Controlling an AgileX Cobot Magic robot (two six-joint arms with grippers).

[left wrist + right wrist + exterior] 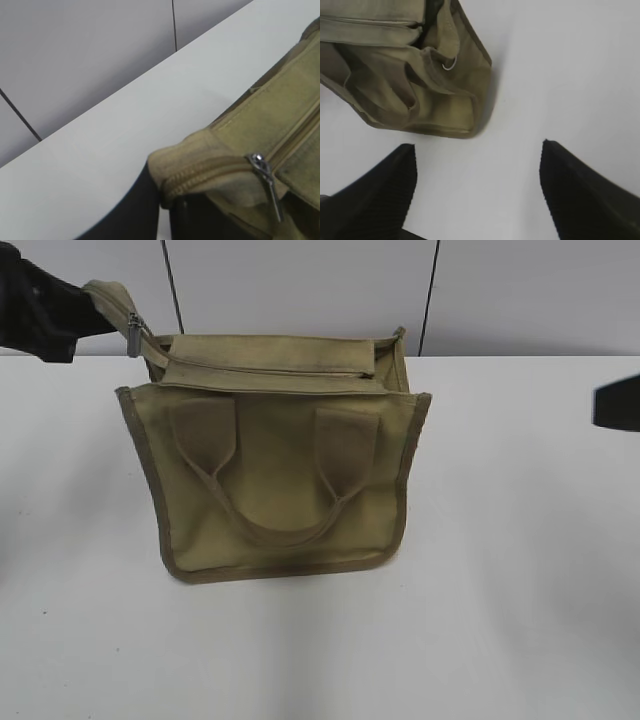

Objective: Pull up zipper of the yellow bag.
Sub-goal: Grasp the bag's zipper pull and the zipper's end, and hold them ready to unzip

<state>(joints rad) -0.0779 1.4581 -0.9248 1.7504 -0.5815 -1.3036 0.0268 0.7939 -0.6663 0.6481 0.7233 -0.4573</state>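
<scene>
Bright, even light; soft shadow beneath the bag (270, 490); wrist views slightly blurred.

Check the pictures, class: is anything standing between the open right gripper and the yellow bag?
Nothing visible does. In the right wrist view only bare white table lies between the right gripper, its fingers spread wide, and the near corner of the yellow bag. The left gripper holds the bag's zipper end.

We find no readable text, label, brand, number or sign on anything in any of the three views.
</scene>
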